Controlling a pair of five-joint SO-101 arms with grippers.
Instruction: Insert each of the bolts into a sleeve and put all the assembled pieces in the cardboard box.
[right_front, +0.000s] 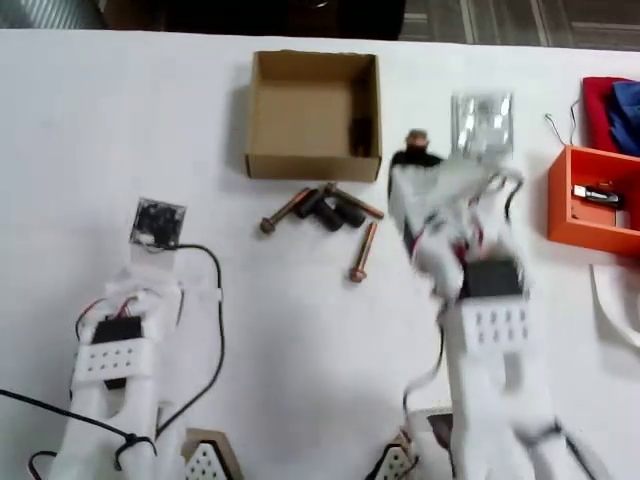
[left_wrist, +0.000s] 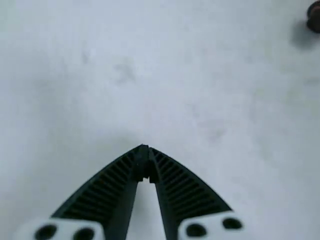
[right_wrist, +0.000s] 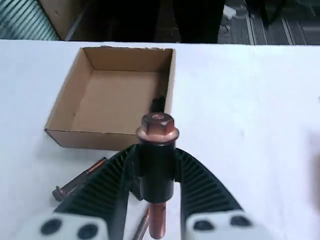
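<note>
Right claw (right_wrist: 156, 151) clamped a black cylindrical sleeve (right_wrist: 156, 175) on a copper hex bolt (right_wrist: 158, 127), best carried left over the brown cardboard box (right_wrist: 100, 140) before opening; left claw (left_wrist: 144, 152) was pinched together.

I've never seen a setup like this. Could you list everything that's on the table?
table: one, white, under everything.
cardboard box: one, brown, open, far middle of the table.
dark piece: one, inside the box by its wall.
loose bolts: three, copper, in front of the box.
sleeves: black, clustered among those bolts; count unclear.
bolt in a sleeve: one, copper in black, held in the right gripper.
plastic bag: one, clear, right of the box.
tray: one, orange, right edge, small item inside.
cloth: red and blue, behind the tray.
left gripper: one, black fingers, shut, over bare table.
right gripper: one, black fingers, shut on the sleeve.
</note>
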